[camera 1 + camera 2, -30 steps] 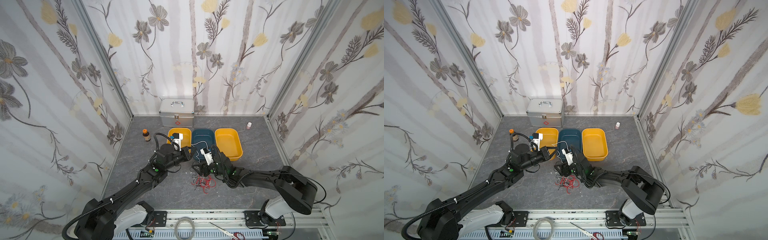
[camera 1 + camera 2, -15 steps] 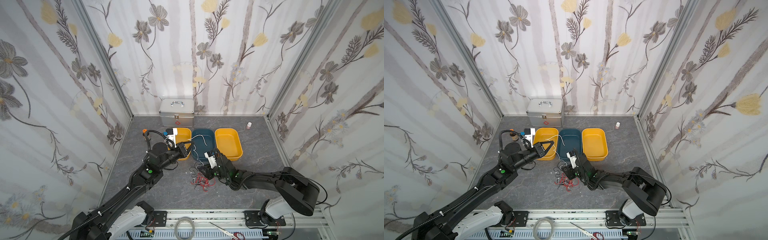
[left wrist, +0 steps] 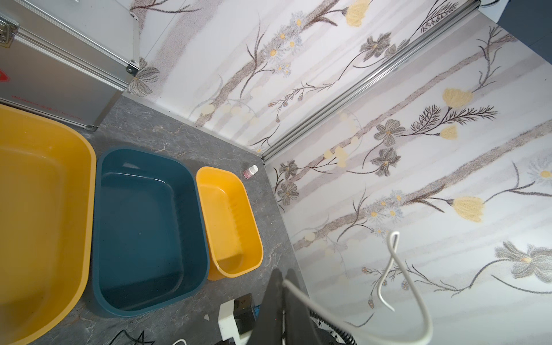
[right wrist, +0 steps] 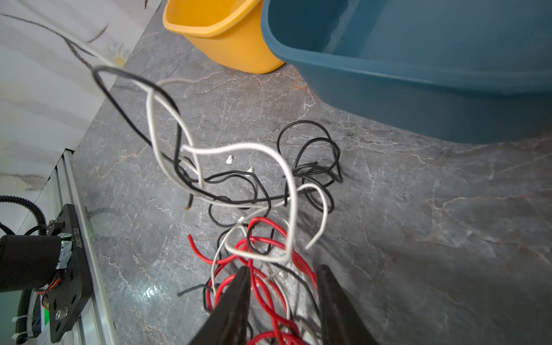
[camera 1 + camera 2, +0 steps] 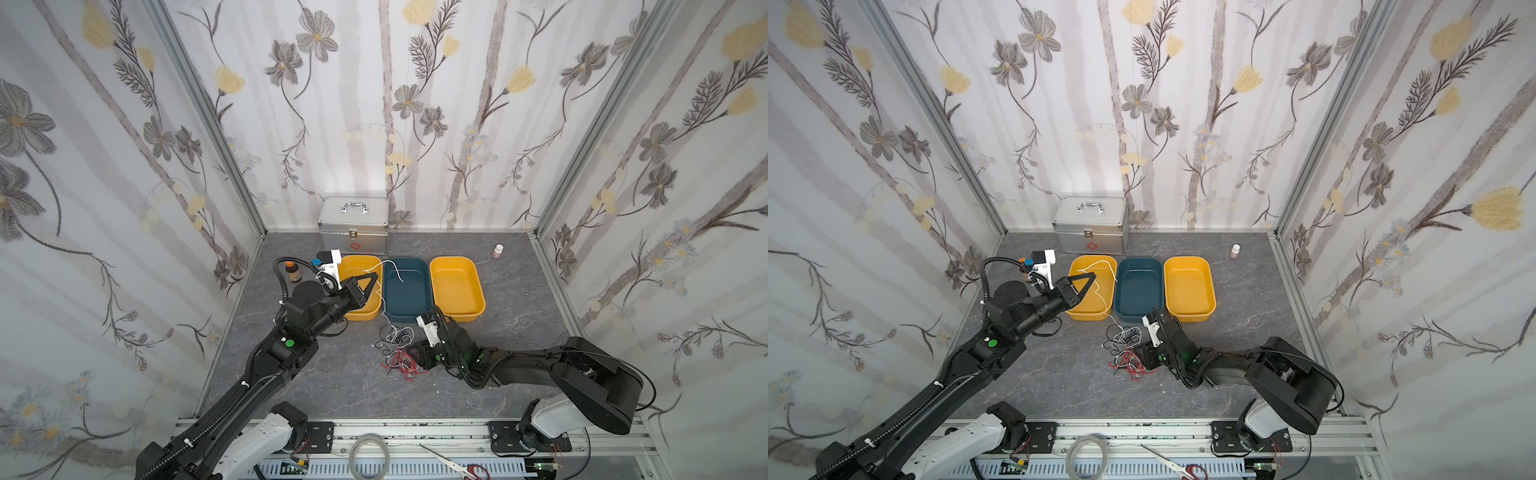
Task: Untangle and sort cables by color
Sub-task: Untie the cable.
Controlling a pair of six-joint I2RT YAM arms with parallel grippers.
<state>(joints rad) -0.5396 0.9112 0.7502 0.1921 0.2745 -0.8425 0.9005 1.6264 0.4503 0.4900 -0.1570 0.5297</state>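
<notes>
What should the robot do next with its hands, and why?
Probably close the right gripper on the red cables lying between its open jaws. The left gripper holds a white cable raised, and it trails down into the tangle; pinning the reds should let the white one slip free.

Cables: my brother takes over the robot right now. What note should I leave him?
Left gripper: shut on a white cable, lifted above the tubs; its other end trails into the tangle.
Right gripper: open, jaws astride red cables in the tangle on the table.
Done: nothing sorted; tubs look empty.
To do: free the white one, then sort red, black, white.
</notes>
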